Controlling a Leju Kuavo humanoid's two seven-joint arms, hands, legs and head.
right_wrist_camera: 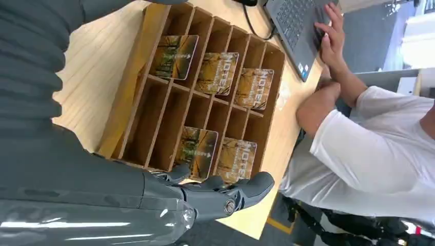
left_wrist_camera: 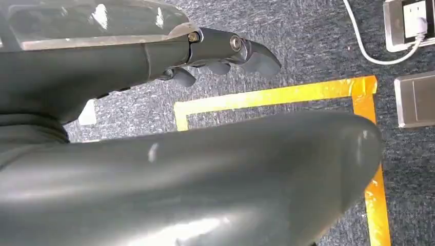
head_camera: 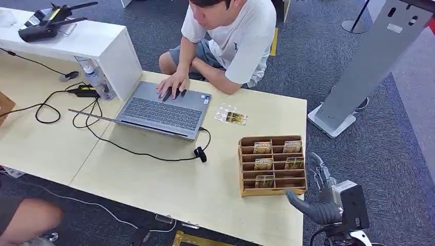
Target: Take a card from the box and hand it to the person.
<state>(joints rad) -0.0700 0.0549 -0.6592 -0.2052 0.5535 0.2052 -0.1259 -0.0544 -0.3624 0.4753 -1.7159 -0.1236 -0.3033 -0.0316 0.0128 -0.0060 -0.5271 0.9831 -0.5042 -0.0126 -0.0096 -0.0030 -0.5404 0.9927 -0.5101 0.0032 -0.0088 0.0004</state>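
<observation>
A wooden box (head_camera: 272, 191) with many slots stands at the table's near right corner, and several brown cards (head_camera: 263, 164) stand in its slots (right_wrist_camera: 218, 72). My right hand (head_camera: 320, 193) hovers just off the box's right front corner, fingers spread and holding nothing. In the right wrist view the fingertips (right_wrist_camera: 256, 184) lie along the box's rim (right_wrist_camera: 128, 87). A person in a white T-shirt (head_camera: 241, 36) sits across the table with a hand (head_camera: 172, 84) on a laptop. My left hand (left_wrist_camera: 77, 77) hangs over the carpet, its fingers apart and nothing in them.
An open laptop (head_camera: 164, 110) with black cables lies mid-table. A loose card and a sticker sheet (head_camera: 231, 115) lie beyond the box. A white shelf unit (head_camera: 102, 43) and a bottle (head_camera: 97, 82) stand at far left. A grey stand (head_camera: 369, 66) rises right of the table.
</observation>
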